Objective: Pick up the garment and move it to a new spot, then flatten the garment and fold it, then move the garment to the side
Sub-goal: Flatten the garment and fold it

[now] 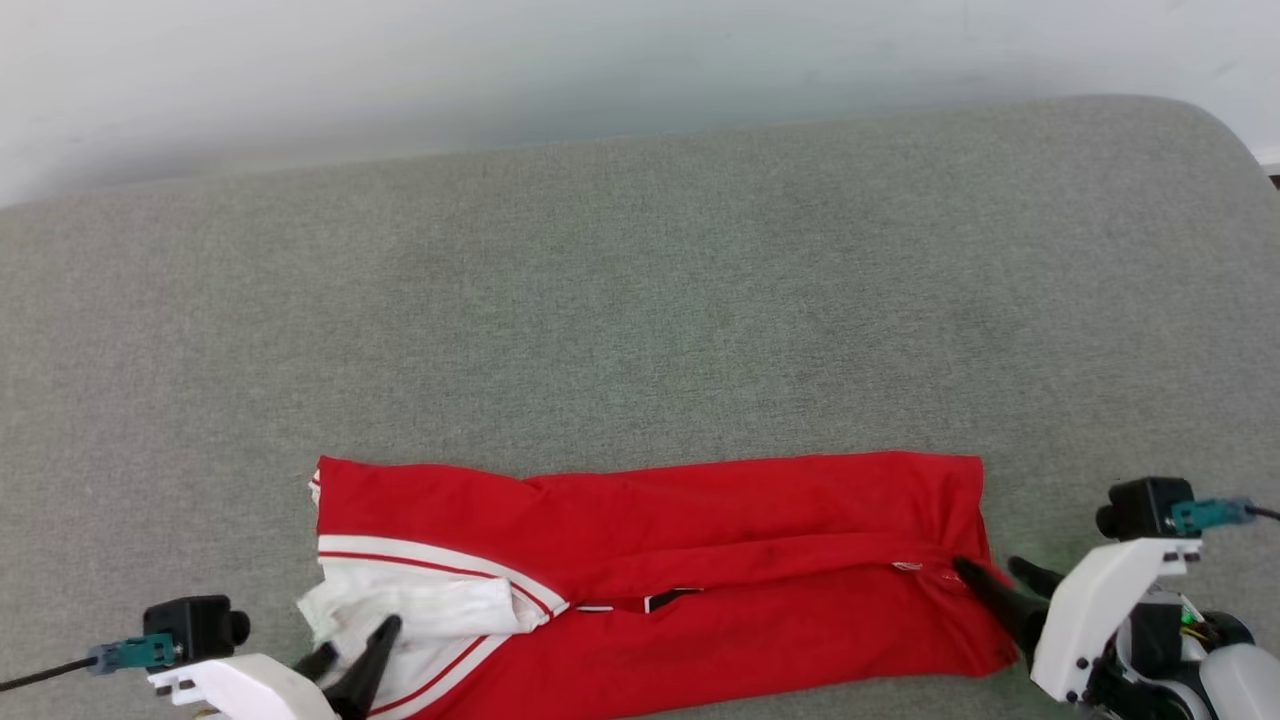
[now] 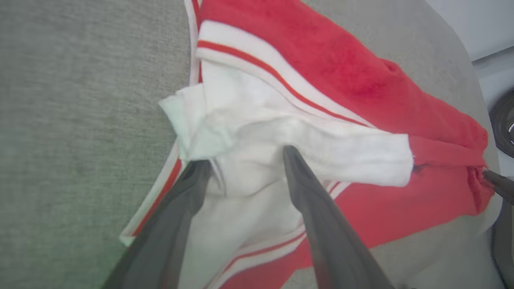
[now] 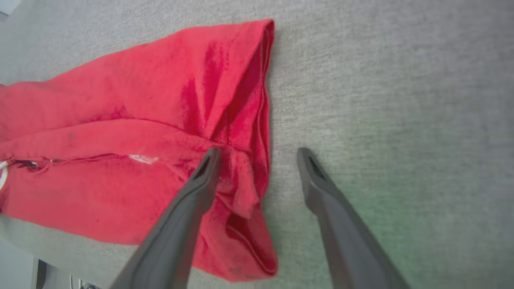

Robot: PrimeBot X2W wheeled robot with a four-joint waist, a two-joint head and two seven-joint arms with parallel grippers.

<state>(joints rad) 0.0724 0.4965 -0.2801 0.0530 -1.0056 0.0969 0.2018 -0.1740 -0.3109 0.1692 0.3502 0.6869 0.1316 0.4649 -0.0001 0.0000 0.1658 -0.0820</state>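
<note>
The garment (image 1: 660, 560) is a red jersey with white sleeves, folded into a long band near the front edge of the grey surface. My left gripper (image 1: 352, 646) stands open over the white sleeve at the band's left end (image 2: 249, 132), its fingers spread with loose sleeve cloth between them, gripping nothing. My right gripper (image 1: 993, 570) is open at the band's right end, one finger over the bunched red hem (image 3: 241, 180) and the other over bare grey fabric. A bit of black lettering (image 1: 668, 600) peeks out along the fold.
The grey padded surface (image 1: 640, 300) stretches wide behind the garment, with a pale wall beyond its far edge. The near edge runs just under the garment. The other arm's dark fingertip (image 2: 498, 182) shows at the right of the left wrist view.
</note>
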